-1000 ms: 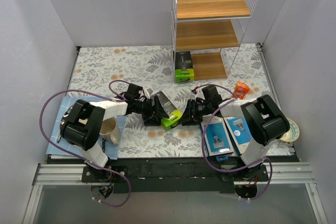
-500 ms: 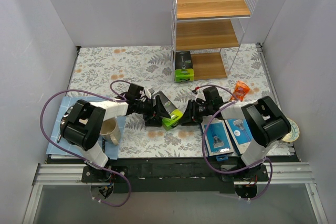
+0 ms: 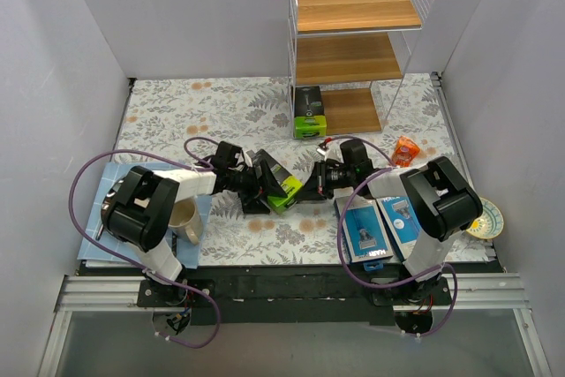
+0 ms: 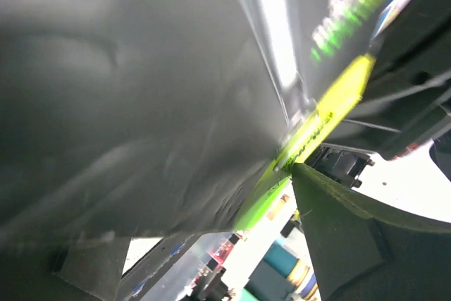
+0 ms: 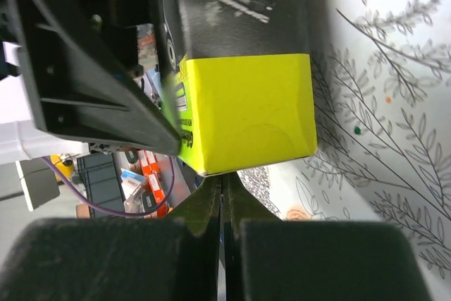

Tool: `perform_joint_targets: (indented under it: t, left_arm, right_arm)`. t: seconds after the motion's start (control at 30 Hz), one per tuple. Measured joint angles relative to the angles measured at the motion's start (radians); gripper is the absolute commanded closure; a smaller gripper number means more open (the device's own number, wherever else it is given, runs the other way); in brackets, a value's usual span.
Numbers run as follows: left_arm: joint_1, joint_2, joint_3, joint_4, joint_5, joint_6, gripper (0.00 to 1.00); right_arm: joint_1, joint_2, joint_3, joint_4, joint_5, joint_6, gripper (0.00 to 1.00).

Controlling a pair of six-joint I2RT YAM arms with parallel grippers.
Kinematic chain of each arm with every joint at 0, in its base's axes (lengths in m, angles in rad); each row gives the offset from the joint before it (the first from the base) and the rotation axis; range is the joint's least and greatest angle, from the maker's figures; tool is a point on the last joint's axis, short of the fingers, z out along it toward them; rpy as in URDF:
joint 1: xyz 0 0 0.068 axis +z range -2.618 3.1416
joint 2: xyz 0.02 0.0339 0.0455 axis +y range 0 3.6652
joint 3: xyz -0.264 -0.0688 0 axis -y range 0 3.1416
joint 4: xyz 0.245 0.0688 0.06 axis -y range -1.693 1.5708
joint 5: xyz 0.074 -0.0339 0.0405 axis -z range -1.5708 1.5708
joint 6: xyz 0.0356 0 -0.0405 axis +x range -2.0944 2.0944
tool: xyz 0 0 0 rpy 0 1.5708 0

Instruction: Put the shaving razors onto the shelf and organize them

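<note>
Floral tabletop (image 3: pixel 177 112), two razor packs (image 3: pixel 366 237)

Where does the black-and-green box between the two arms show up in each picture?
Top external: the box is mid-table, over the floral cloth.
Left wrist: the box fills the left and centre, blurred, its green edge slanting up to the right.
Right wrist: the box sits top centre, green end towards the camera.
Shared landmark: its lime-green end, in all three views.

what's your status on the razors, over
Right jaws shut by black-and-green box; left jaws around it, grip unclear. Both shaving razors flat on the table, off the shelf. Orange packet between them and it.
</note>
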Motion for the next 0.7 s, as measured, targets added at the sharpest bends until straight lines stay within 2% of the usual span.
perform_joint_targets:
  t: [0.27,0.5,0.7]
  left_arm:
    - [0.033,0.034,0.027,0.019,0.006,-0.048,0.21]
    - [0.116,0.074,0.064,0.059,0.027,-0.077,0.18]
    - [0.134,0.077,0.050,0.130,0.053,-0.121,0.17]
  right_arm:
    - [-0.003,-0.008,0.032,-0.023,-0.006,-0.034,0.99]
    - [-0.001,-0.070,0.013,-0.058,-0.014,-0.094,0.99]
    - [0.009,-0.117,0.004,-0.081,-0.060,-0.153,0.98]
